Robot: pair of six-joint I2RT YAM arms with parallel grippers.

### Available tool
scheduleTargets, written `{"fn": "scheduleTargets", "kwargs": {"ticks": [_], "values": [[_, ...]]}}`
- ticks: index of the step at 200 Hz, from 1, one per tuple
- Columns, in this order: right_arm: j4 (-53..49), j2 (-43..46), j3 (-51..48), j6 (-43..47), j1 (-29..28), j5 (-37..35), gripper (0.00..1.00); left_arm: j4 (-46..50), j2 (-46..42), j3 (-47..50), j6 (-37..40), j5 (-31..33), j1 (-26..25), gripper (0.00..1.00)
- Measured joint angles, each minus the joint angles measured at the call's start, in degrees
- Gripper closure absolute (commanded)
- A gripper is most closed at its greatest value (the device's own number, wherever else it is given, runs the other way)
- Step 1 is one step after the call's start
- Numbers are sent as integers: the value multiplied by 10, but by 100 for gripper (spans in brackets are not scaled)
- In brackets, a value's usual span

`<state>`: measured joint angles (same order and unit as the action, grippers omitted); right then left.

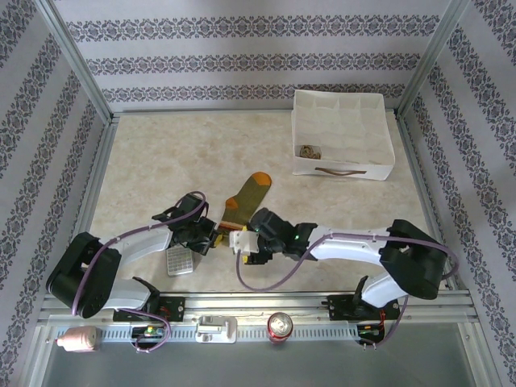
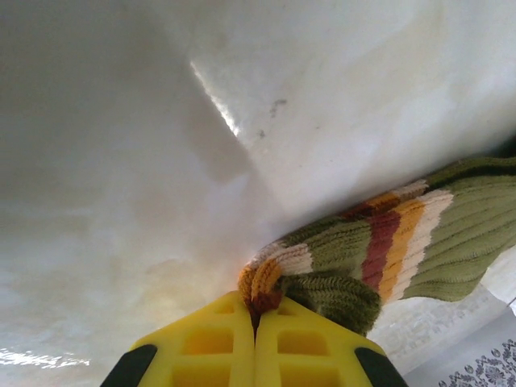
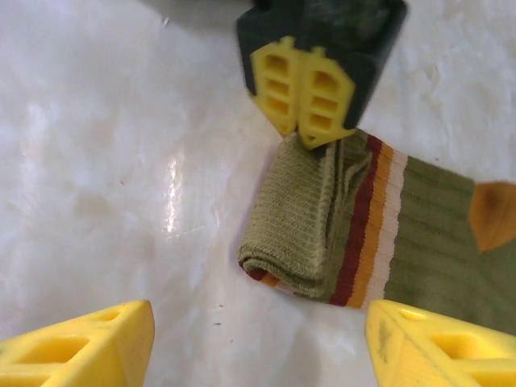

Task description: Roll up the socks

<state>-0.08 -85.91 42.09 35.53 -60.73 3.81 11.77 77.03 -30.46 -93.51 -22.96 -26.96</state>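
On the glossy surface (image 3: 105, 145) my left claw (image 3: 305, 121) nips the olive sock (image 3: 322, 234), my right claw (image 3: 258, 343) wide; that thin hold may let the fold unroll.

The tabletop (image 1: 161, 161) is unobstructed across its far-left and far-centre areas. A white box (image 1: 371, 170) occupies the far-right corner. The olive sock (image 1: 248, 193) lies diagonally at centre. At its folded cuff, the left gripper (image 3: 310, 137), clamped on the fabric, blocks approach from the left. The right gripper (image 3: 260, 314) is spread wide, with bare table between its fingers. A grey calculator (image 1: 180, 260) lies just beside the left gripper.
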Motion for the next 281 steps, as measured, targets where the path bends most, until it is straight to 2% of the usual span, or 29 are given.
{"fn": "scheduleTargets", "kwargs": {"ticks": [28, 51, 80, 104, 139, 161, 173, 194, 210, 281], "values": [[33, -63, 13, 83, -41, -90, 37, 5, 9, -5, 1, -13, 10, 100], [43, -110, 36, 127, -55, -127, 42, 7, 22, -14, 3, -25, 15, 100], [33, -145, 64, 159, -68, -156, 63, 10, 36, -25, 9, -34, 18, 100], [0, -166, 89, 151, -78, -177, 72, 16, 39, -30, 16, -37, 20, 100], [14, -201, 122, 114, -68, -208, 100, 25, 39, -35, 22, -33, 24, 100], [25, -203, 123, 99, -54, -207, 100, 27, 38, -38, 24, -30, 31, 100], [24, -203, 123, 90, -50, -196, 100, 29, 32, -39, 26, -26, 31, 89], [16, -194, 123, 62, -37, -158, 100, 42, 5, -42, 25, -19, 35, 60], [7, -187, 123, 33, -18, -118, 100, 55, -20, -50, 23, -16, 35, 49], [-26, -169, 123, -70, 58, 62, 100, 79, -75, -56, 4, -6, 42, 43]]}}
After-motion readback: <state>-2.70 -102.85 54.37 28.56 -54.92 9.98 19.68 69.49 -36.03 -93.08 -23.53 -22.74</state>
